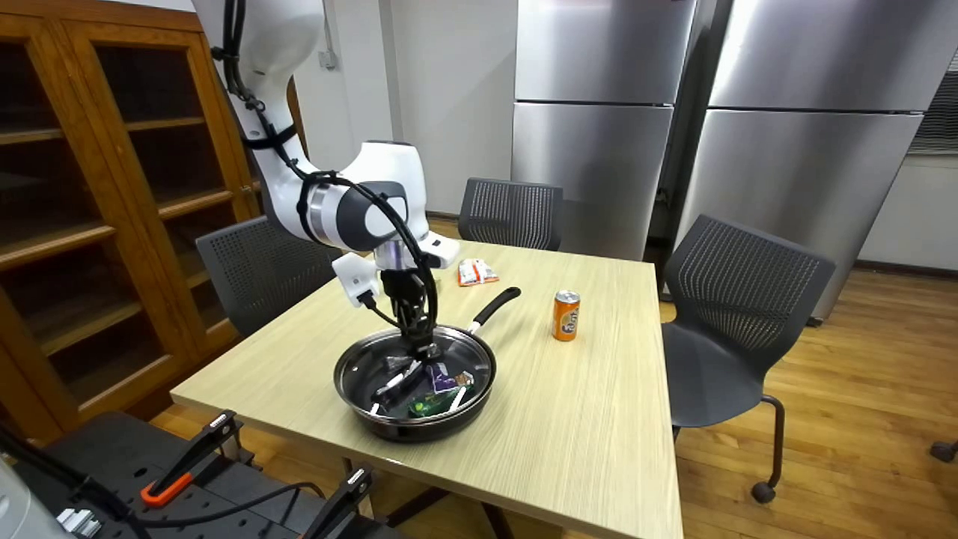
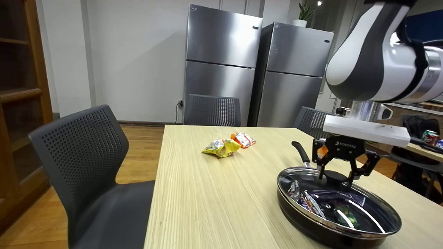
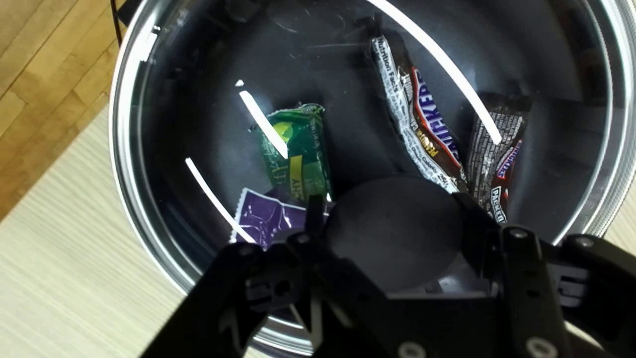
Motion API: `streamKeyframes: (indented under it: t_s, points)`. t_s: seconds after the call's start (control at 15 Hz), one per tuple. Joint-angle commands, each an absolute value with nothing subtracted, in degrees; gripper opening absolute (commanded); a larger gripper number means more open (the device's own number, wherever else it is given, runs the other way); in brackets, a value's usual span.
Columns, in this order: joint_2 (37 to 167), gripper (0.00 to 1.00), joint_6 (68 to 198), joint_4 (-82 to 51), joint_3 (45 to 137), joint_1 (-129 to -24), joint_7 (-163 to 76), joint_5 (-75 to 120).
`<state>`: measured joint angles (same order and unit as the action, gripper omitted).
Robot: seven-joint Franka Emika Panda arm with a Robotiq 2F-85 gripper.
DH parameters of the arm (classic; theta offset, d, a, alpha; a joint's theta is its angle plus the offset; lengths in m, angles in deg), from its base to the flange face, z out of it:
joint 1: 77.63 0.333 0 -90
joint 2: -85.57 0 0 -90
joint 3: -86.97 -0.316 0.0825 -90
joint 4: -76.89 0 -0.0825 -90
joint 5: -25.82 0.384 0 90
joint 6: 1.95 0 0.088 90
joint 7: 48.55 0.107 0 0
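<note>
Closest to the lens in an exterior view: pale wooden table (image 2: 197,193), running out past the bottom of the view. Likely serves as a broad, level stand. On top, near one edge: black frying pan (image 1: 419,432), presumably set there for easy reach from overhead. Stretches lengthwise along the black handle (image 1: 499,304), pointing away from the lens and toward the refrigerators (image 1: 591,187) in both exterior views. Over the pan: steel-rimmed glass lid (image 2: 328,206), lying roughly level, probably placed to cover the contents without hiding anything. Round, so without a long axis of its own. Directly above, tips down: gripper (image 2: 335,181), clamped by all appearances on either side of the black knob (image 3: 392,233) at the lid's centre. Held there, most likely, for want of any other raised part on the smooth glass. Points upward, squarely between the tips. Farther along the table: crumpled yellow bag (image 2: 221,147) and, just beside, white-and-orange bag (image 2: 245,140), perhaps left there simply out of the way. Well apart from the pan, in an exterior view: orange soda can (image 1: 566,316), upright, long axis vertical. Smallest, under the glass: two brown candy bars (image 3: 422,130), converging toward the knob, plus green wrapper (image 3: 310,144) meeting purple wrapper (image 3: 263,214); whether overlapping, impossible to tell.
</note>
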<state>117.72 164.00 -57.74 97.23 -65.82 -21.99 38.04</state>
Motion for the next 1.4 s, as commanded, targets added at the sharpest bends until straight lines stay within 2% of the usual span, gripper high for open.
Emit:
streamKeyframes:
  t_s: [0.0, 1.33]
  points:
    - [115.6, 0.39, 163.7, -59.6, 96.9, -66.2, -22.8, 36.6]
    - [119.0, 0.39, 174.8, -61.2, 100.8, -61.1, -21.6, 37.9]
